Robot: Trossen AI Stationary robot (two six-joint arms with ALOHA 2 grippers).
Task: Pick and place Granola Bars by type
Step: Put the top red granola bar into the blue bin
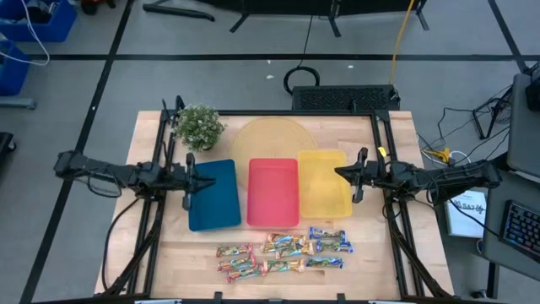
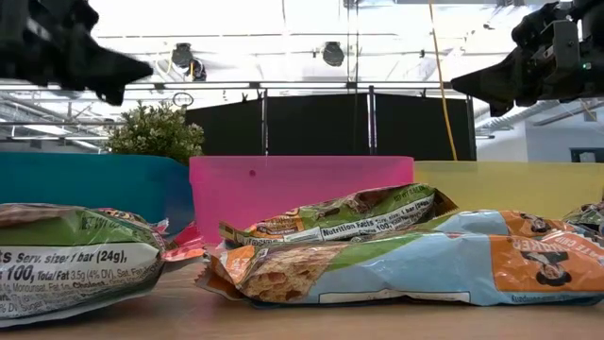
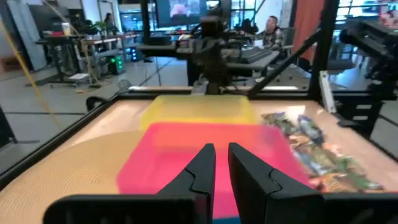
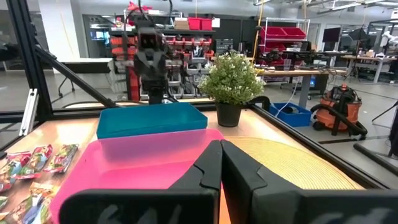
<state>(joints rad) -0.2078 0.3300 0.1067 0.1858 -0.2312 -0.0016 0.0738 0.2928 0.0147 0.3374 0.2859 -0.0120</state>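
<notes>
Wooden and pale, the bench (image 1: 152, 262) fills the middle of the high view, framed by dark rails, with grey workshop floor around it. Three trays sit side by side across its centre: one blue tray (image 1: 213, 195) at the left, one red tray (image 1: 272, 192) in the middle and one yellow tray (image 1: 323, 182) at the right. One round woven mat (image 1: 266, 138) lies partly under the red and yellow trays toward the top of the frame, and one small potted plant (image 1: 200, 126) stands at the upper left of the bench.

Roughly a dozen granola bars (image 1: 283, 250) lie in a loose cluster along the lower edge of the bench, below the trays. An exact count is hard because the wrappers overlap. In the low view, several lie close to the camera, one with a blue and orange wrapper (image 2: 406, 267).

Two arms reach in from the sides. The left gripper (image 1: 189, 181) hangs at the left edge of the blue tray; its fingers stand slightly parted in its wrist view and hold nothing. The right gripper (image 1: 359, 175) hangs at the right edge of the yellow tray, its fingers pressed together and empty. Both grippers are well apart from the bars, which lie lower in the frame, between the two.
</notes>
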